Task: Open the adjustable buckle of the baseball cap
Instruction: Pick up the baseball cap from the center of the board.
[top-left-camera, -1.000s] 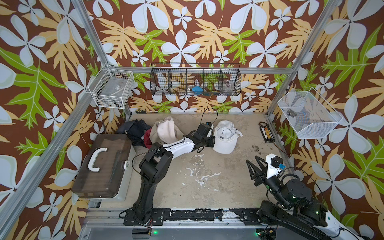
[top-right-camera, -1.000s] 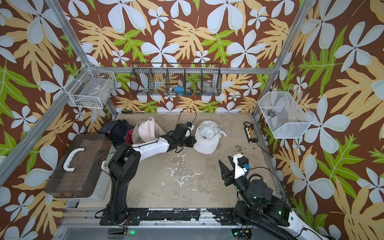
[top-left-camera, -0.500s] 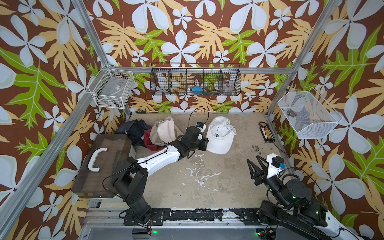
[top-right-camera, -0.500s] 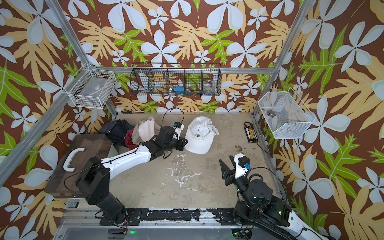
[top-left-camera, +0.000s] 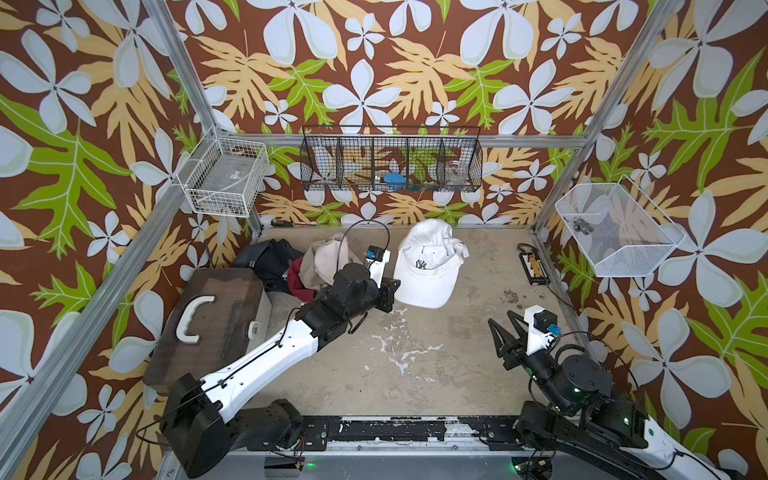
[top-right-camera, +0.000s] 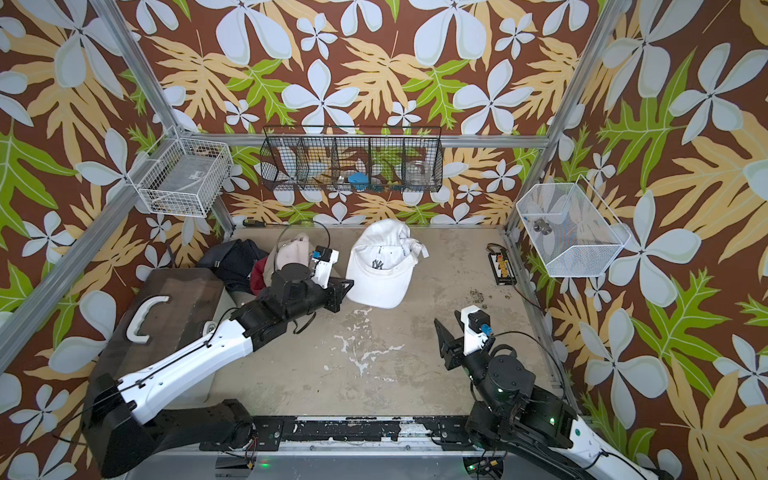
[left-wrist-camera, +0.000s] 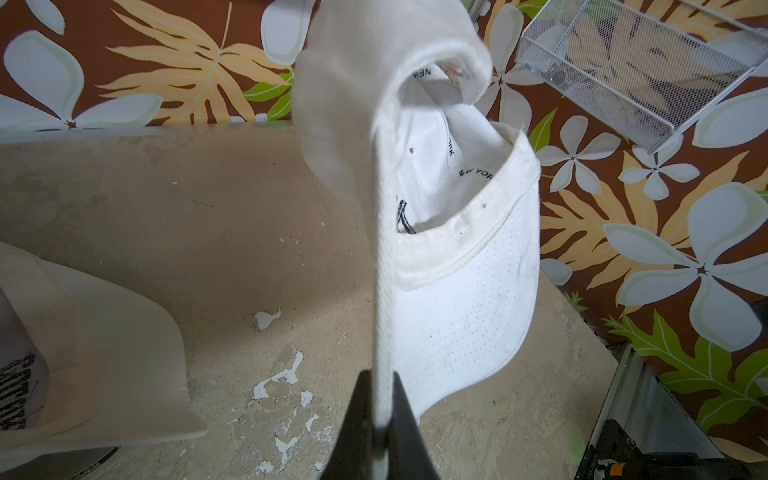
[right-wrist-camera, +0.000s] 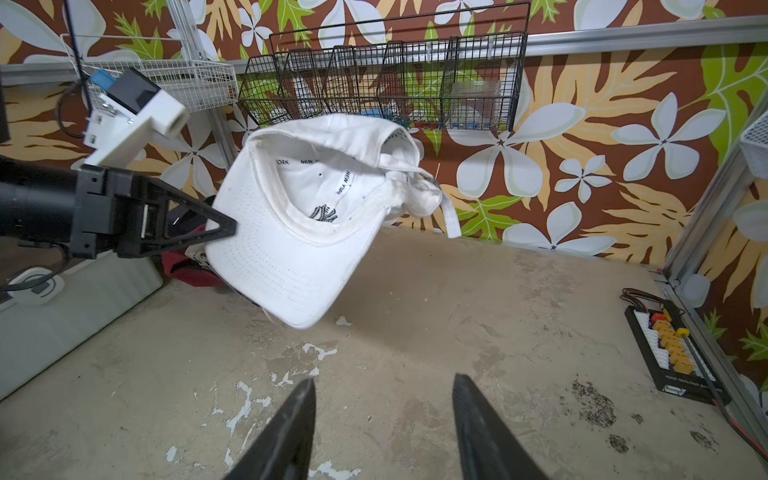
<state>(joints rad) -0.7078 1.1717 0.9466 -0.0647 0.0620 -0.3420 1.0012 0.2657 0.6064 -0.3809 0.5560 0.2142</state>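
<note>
**Right gripper**: nearest the base and high over the bare tabletop. The jaws are parted about halfway and nothing is held between them. It is well apart from the cap.

**Left gripper**: the jaws are closed on the side edge of the brim of the white baseball cap. In the left wrist view only a thin strip of brim is seen pinched between the fingers. The cap is held clear of the table, inside turned up toward the right arm, brim nearest, crown slumped behind.

**Buckle**: found at the far rear of the cap, with the strap tail hanging free below it. It is judged not yet opened, though the detail is too small to confirm.

A pile of other caps is noted farther back, beside the left arm.

**Risks, as judged:**
- The brim may be pulled out of the shallow pinch once the strap is tugged.
- The cap may swing or rotate about its single hold, so the pull is followed rather than resisted and the buckle is not released.
- A long reach across the cap is required, so soft crown fabric or the loose tail may be caught instead of the buckle.
</note>
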